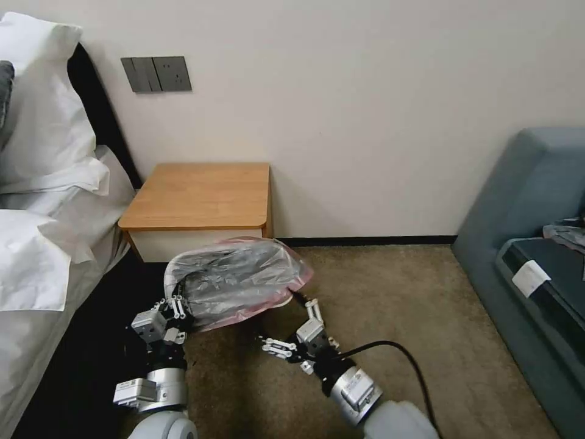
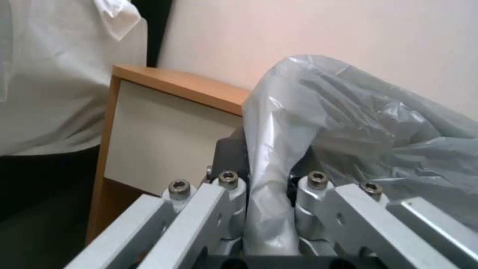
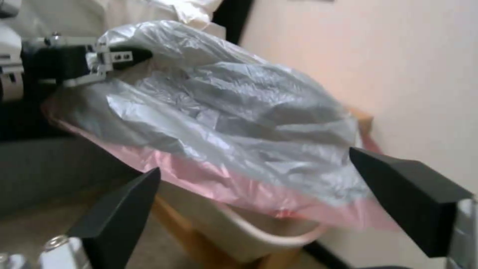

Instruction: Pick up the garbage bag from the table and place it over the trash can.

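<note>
Left gripper point(image 2: 264, 209), lower left, pinches the garbage bag point(image 1: 241, 277); right gripper point(image 1: 292, 326) gapes empty. Thin, slippery film: take its pinkish rim over the trash can point(image 3: 259, 231).

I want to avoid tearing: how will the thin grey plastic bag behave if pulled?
The thin crinkly grey plastic bag probably is floppy: it billows and creases. It seems light, and the left tool is pinching one fold. It may tear or slip; the film looks thin.

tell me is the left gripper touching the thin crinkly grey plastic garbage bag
Touching. The left wrist view shows the left gripper with its jaws shut on a pinched fold of the thin crinkly grey plastic garbage bag.
</note>
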You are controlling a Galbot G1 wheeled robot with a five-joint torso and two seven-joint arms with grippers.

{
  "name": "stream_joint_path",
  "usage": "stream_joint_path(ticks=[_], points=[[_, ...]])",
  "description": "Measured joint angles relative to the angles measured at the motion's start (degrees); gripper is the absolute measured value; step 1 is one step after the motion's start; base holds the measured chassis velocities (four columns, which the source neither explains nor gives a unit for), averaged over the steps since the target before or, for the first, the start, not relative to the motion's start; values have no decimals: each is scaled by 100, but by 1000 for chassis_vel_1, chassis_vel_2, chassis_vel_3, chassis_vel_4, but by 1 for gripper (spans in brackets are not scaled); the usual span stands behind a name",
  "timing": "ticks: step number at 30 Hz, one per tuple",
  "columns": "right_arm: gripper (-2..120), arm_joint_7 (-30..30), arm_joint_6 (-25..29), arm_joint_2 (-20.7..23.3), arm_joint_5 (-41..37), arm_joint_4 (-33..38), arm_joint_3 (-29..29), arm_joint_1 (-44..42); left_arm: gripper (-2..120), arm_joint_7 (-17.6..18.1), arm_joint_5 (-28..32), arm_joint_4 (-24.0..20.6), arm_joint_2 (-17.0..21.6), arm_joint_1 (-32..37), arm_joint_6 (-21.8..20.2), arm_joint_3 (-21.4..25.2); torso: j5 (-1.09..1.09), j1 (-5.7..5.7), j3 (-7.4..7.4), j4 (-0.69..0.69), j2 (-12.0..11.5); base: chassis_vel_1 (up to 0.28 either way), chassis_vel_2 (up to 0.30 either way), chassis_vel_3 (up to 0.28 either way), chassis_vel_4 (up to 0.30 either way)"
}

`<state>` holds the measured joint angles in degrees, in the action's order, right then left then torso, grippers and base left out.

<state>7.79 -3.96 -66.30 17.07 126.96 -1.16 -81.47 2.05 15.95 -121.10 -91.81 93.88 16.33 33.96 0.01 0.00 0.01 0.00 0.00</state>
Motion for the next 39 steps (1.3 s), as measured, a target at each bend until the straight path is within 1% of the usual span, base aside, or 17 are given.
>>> stream_joint_path(ticks=[1,3,4,7,8,11,12,14,15,18,22,24,27,31,39], points=[[99,0,0,0,0,0,0,0,7,0,0,0,0,0,0,0,0,0,0,0,0,0,0,0,0],[100,27,117,2,320,0,-31,39,7,0,-5,-2,-4,10,-1,-5,0,0,0,0,0,0,0,0,0],[100,27,117,2,320,0,-31,39,7,0,-5,-2,-4,10,-1,-5,0,0,0,0,0,0,0,0,0],[100,91,656,9,1307,-119,-205,172,7,10,-23,-43,11,74,-45,-29,1,0,0,0,0,0,0,0,0],[100,91,656,9,1307,-119,-205,172,7,10,-23,-43,11,74,-45,-29,1,0,0,0,0,0,0,0,0],[100,161,987,68,1862,-154,-365,243,7,24,-19,-85,30,137,-117,-48,1,0,-1,0,0,0,0,0,0],[100,161,987,68,1862,-154,-365,243,7,24,-19,-85,30,137,-117,-48,1,0,-1,0,0,0,0,0,0],[100,239,1135,112,2183,-104,-502,255,7,31,-23,-91,49,166,-161,-47,1,0,-1,0,0,0,0,0,0],[100,239,1135,112,2183,-104,-502,255,7,31,-23,-91,49,166,-161,-47,1,0,-1,0,0,0,0,0,0],[100,473,1358,200,2681,30,-745,243,7,48,-35,-117,65,194,-229,-42,0,0,-1,0,0,0,0,0,0],[100,573,1448,241,2858,48,-844,242,7,59,-47,-133,67,209,-255,-45,0,0,-1,0,0,0,0,0,0],[100,756,1650,316,3199,21,-1047,248,7,72,-98,-165,65,257,-296,-70,0,0,-1,0,0,0,0,0,0],[100,844,1783,344,3431,-8,-1144,269,7,77,-109,-189,65,284,-302,-73,0,0,-1,0,0,0,0,0,0],[100,960,1945,365,3713,-33,-1232,332,7,81,-115,-215,70,302,-303,-73,0,0,-1,0,0,0,0,0,0],[100,985,2064,344,3972,-147,-1231,430,7,84,-132,-253,70,342,-303,-101,-1,0,-1,0,0,0,0,0,0]])
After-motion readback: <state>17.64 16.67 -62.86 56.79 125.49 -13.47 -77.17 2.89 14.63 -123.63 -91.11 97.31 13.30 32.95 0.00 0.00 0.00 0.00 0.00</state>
